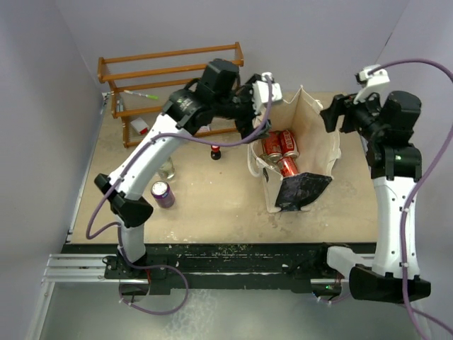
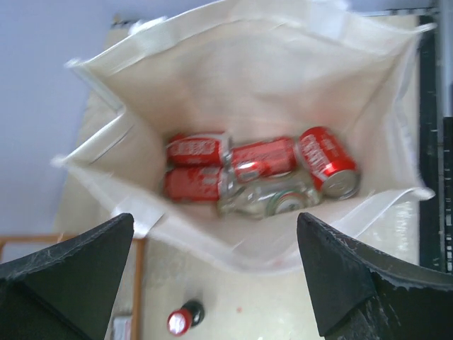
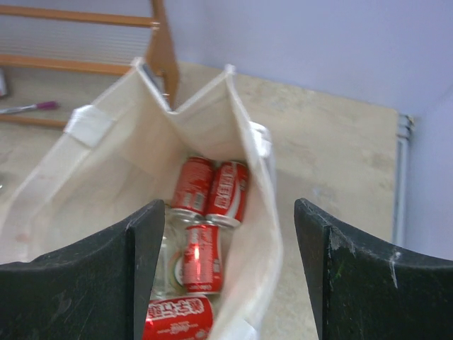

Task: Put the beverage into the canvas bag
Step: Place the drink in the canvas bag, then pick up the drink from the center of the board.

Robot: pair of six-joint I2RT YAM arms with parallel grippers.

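Canvas bag (image 1: pixel 315 131) at frame centre, red cans (image 2: pixel 263 157) lying inside.
Left hand (image 2: pixel 216 223) and right hand (image 3: pixel 228 205) both spread, empty, above it.

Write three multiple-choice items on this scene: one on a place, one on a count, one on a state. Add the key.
1. Where is the purple can?
A in the bag
B on the table, left of the bag
C held in the air

2. How many red cans lie in the bag?
A one
B four
C seven

3. The left end effector is:
A open and empty
B shut on a can
C shut on the bag

Key:
1 B, it stands on the table outside the bag.
2 B, both wrist views show four.
3 A, its fingers stand wide apart above the bag, holding nothing.
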